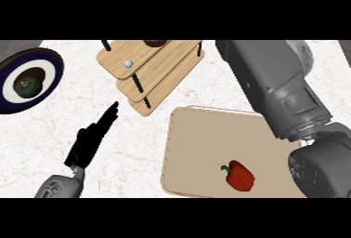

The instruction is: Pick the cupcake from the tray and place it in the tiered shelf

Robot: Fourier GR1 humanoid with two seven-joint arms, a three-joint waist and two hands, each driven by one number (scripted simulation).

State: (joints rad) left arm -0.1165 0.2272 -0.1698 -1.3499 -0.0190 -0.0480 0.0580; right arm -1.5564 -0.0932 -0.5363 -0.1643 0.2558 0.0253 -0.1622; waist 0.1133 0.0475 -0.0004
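Note:
The wooden tiered shelf [147, 69] stands at the top centre, its tiers stepping down toward me. On its top tier, cut off by the view's upper edge, shows a dark brown round thing [156, 43] that may be the cupcake. The beige tray [202, 139] lies at the lower centre and right; no cupcake shows on it. My left hand [93, 139] rests open on the counter left of the tray, fingers straight and pointing up toward the shelf. My right forearm [274, 79] runs from the lower right to the upper edge right of the shelf; its hand is out of view.
A red bell pepper [238, 176] lies on the tray's near part. A dark blue plate with a white ring [42, 95] sits at the far left, holding a dark green round item [27, 85]. A small white knob [127, 62] sits on the shelf.

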